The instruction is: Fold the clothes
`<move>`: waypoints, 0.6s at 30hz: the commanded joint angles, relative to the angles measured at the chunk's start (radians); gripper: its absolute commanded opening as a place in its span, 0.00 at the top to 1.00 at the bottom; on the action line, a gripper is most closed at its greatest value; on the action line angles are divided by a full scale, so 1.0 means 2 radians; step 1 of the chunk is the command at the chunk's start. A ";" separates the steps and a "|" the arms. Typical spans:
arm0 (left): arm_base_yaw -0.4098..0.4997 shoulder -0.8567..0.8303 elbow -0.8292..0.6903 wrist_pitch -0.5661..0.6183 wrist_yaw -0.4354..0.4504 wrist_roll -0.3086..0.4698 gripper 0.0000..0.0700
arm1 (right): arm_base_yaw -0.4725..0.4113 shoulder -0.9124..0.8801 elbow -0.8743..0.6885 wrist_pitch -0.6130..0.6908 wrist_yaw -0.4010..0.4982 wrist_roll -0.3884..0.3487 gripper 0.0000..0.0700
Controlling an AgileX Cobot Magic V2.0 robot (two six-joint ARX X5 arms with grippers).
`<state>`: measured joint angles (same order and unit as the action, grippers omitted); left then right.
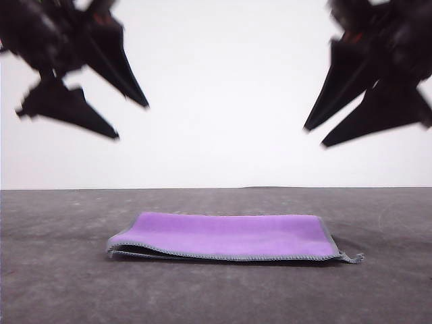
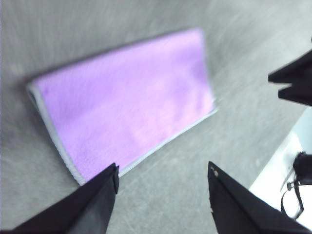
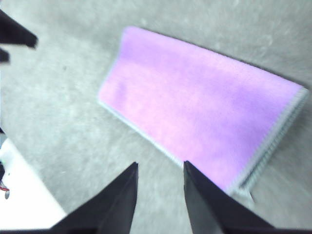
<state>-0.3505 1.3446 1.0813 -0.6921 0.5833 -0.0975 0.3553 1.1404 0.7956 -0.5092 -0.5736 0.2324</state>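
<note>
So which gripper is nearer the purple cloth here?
Too close to call. The left gripper is raised above and outside the purple cloth's left end, the right gripper likewise raised past its right end. Both are open and well clear of it.

Bright, even light washes the wall behind to plain white. The cloth [image 1: 229, 236] throws a thin dark shadow on the desk [image 1: 61, 290] along its near edge. Both wrist views are smeared by blur; the pincers look soft in the front view.

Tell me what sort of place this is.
Probably a lab test bench: a bare grey table, a plain white backdrop, one folded purple cloth, and the open left gripper and right gripper raised above.
</note>
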 commanded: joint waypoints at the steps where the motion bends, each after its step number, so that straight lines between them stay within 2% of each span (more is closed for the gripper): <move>1: -0.003 -0.019 0.004 0.000 -0.021 0.002 0.50 | 0.002 -0.016 0.004 -0.011 0.010 -0.005 0.73; 5: -0.003 -0.074 0.000 0.000 -0.097 0.006 0.50 | 0.002 -0.059 0.004 -0.027 0.037 -0.020 0.73; 7: -0.003 -0.098 -0.008 0.005 -0.117 0.011 0.50 | 0.002 -0.077 0.004 -0.026 0.063 -0.034 0.73; 11: -0.002 -0.154 -0.061 0.047 -0.132 0.013 0.50 | 0.002 -0.110 0.002 -0.014 0.115 -0.053 0.73; 18: -0.001 -0.241 -0.178 0.110 -0.141 0.003 0.57 | 0.002 -0.141 -0.028 0.004 0.133 -0.060 0.73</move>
<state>-0.3508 0.8646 0.7321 -0.4884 0.3041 -0.0910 0.3542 0.8485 0.7402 -0.5031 -0.3103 0.1246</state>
